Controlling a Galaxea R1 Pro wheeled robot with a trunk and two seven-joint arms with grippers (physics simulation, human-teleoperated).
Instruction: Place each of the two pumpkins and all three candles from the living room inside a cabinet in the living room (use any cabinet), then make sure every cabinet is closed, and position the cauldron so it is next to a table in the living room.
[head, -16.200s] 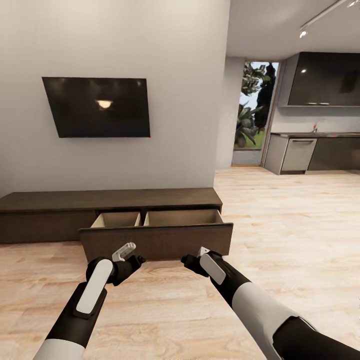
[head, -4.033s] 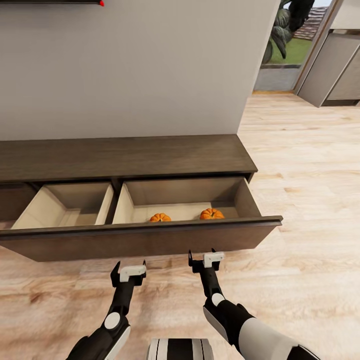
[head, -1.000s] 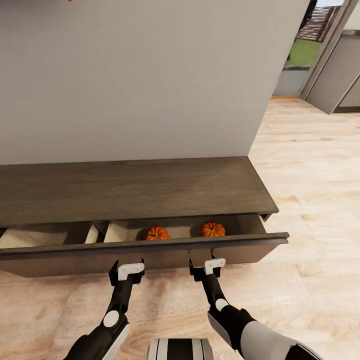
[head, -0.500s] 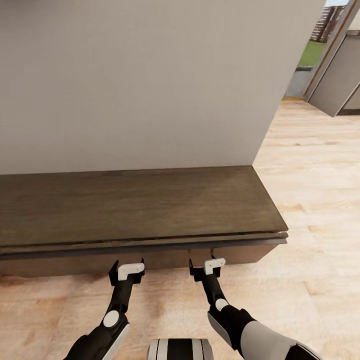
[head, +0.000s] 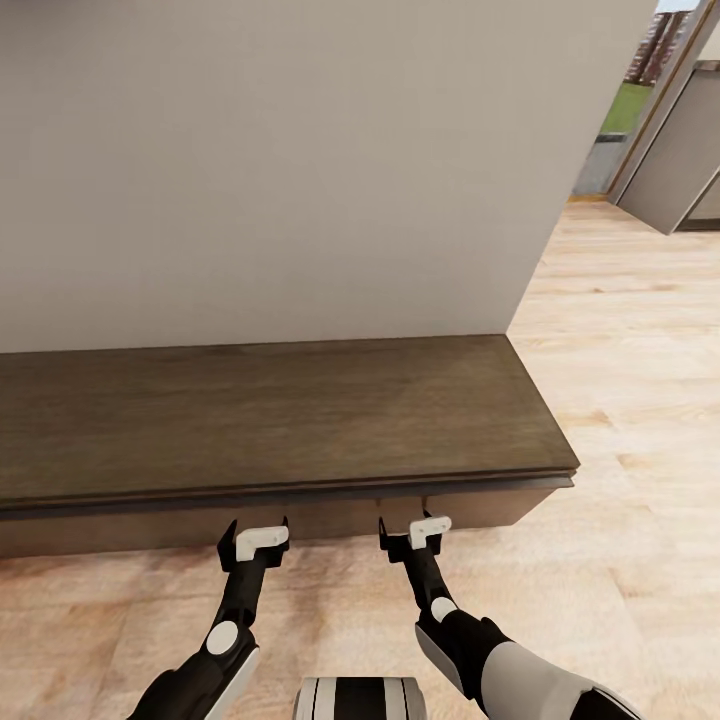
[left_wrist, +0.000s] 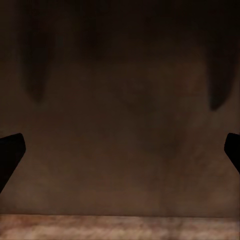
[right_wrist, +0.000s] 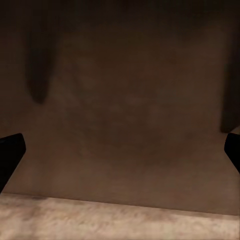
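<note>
The long dark brown cabinet (head: 270, 415) runs along the grey wall, and its drawer front (head: 330, 518) sits flush under the top. My left gripper (head: 256, 529) and right gripper (head: 405, 526) are both open, side by side, with their fingertips at that front. In the left wrist view the drawer front (left_wrist: 120, 115) is close ahead between the spread left gripper (left_wrist: 120, 155). The right wrist view has the same brown front (right_wrist: 125, 110) between the spread right gripper (right_wrist: 120, 155). The pumpkins are hidden inside the cabinet. Candles, cauldron and table are out of view.
Pale wood floor (head: 620, 480) spreads to the right of the cabinet's end and under my arms. Grey kitchen units (head: 680, 150) and a doorway onto greenery stand at the far right. A blank grey wall (head: 300, 170) rises behind the cabinet.
The drawer slid in from a narrow gap, where both pumpkins still showed, to fully shut. The view has crept closer to the cabinet while my grippers stayed at the front.
</note>
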